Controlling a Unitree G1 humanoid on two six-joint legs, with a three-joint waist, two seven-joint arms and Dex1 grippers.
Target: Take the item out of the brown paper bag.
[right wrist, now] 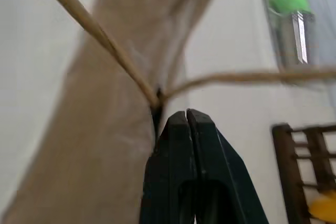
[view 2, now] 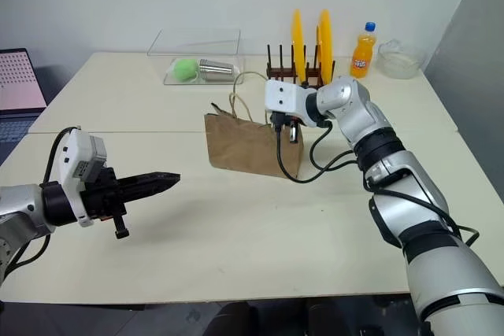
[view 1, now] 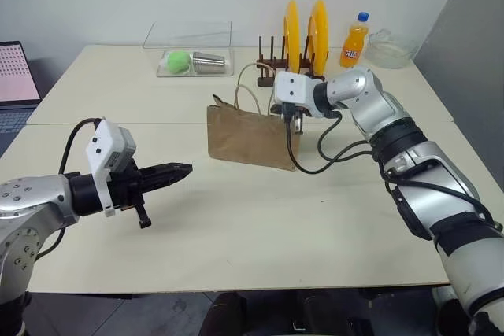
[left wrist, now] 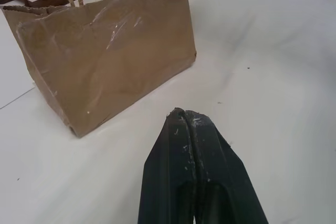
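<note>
Here, the left gripper (view 1: 179,169) hovers clenched and empty above the table (view 1: 260,226), the brown paper bag (view 1: 248,138) at its two o'clock; the right gripper (right wrist: 186,116), clenched, pokes over the bag's right end by its cord handles (right wrist: 105,43).

surface (view 1: 236,234): pale, seen with a seam across it | plate rack (view 1: 272,60): dark wood, two yellow plates (view 1: 317,33) held upright | orange soda bottle (view 1: 354,39): blue cap, beside a clear glass bowl (view 1: 390,49) | clear tray (view 1: 193,49): green ball (view 1: 178,61) and metal cup (view 1: 209,61) lying inside | laptop (view 1: 14,84): seen at far left edge
</note>
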